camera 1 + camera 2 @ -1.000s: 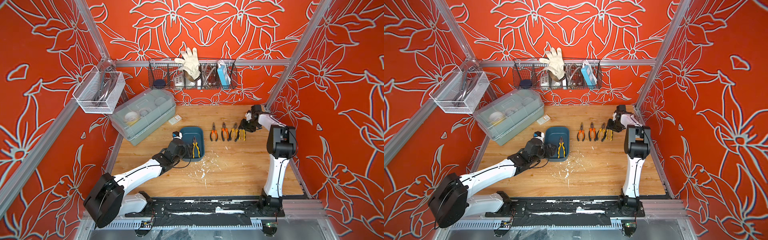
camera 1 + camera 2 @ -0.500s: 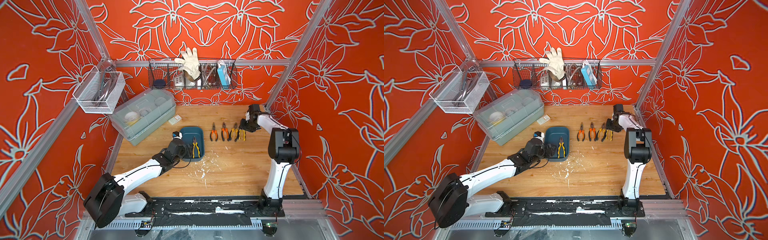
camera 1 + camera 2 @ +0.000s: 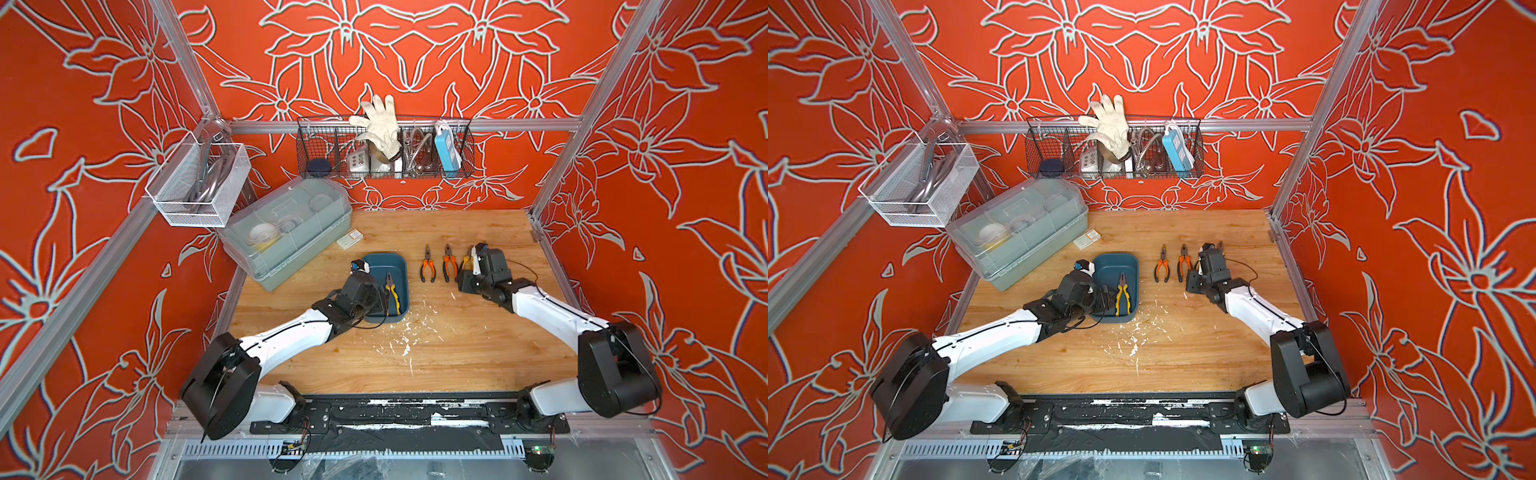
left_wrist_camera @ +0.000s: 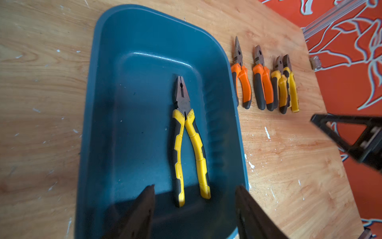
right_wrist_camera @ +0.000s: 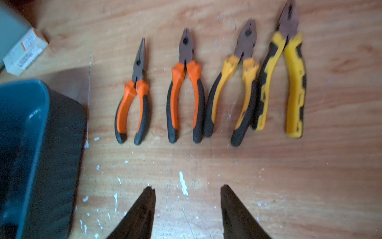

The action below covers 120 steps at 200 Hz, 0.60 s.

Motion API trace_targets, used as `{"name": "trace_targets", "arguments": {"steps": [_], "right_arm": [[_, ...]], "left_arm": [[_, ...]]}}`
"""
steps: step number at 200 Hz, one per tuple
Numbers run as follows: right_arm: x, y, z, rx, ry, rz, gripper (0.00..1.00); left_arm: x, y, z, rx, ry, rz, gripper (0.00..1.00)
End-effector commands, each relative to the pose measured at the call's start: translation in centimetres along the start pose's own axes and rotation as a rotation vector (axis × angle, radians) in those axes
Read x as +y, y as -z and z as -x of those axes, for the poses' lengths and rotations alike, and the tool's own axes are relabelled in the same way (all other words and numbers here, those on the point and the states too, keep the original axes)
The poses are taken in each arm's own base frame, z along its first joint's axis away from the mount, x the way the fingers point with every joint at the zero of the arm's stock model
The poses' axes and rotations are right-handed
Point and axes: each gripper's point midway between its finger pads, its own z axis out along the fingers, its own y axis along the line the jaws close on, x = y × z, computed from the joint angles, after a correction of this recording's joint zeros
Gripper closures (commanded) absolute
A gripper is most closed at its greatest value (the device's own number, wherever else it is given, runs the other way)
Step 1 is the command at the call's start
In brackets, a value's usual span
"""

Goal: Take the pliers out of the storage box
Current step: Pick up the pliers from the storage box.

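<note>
Last pliers [image 4: 187,140] in storage box [image 4: 115,103], left fingers [image 4: 144,211] spread astride handles (lining up grab, I'd guess); four others [image 5: 186,51] rowed on desk beside box, right fingers [image 5: 142,213] spread, empty.

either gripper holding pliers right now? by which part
Nothing is held: the left gripper is open over the yellow pliers in the storage box, the right gripper open and empty.

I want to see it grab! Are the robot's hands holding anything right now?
Left hand: open, empty, over the yellow-handled metal pliers in the teal plastic tub.
Right hand: open, empty.
</note>
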Motion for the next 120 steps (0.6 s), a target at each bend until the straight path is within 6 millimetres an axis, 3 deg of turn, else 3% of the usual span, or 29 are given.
{"name": "trace_targets", "arguments": {"steps": [1, 26, 120], "right_arm": [[3.0, 1.3, 3.0, -0.184, -0.019, 0.088, 0.46], [3.3, 1.8, 2.3, -0.218, -0.014, 0.091, 0.46], [4.5, 0.0, 1.4, -0.134, -0.045, 0.132, 0.46]], "left_arm": [[0.1, -0.9, -0.8, 0.065, -0.045, 0.021, 0.38], [0.1, -1.9, -1.3, 0.115, -0.063, 0.047, 0.39], [2.1, -5.7, -3.8, 0.33, -0.084, 0.232, 0.51]]}}
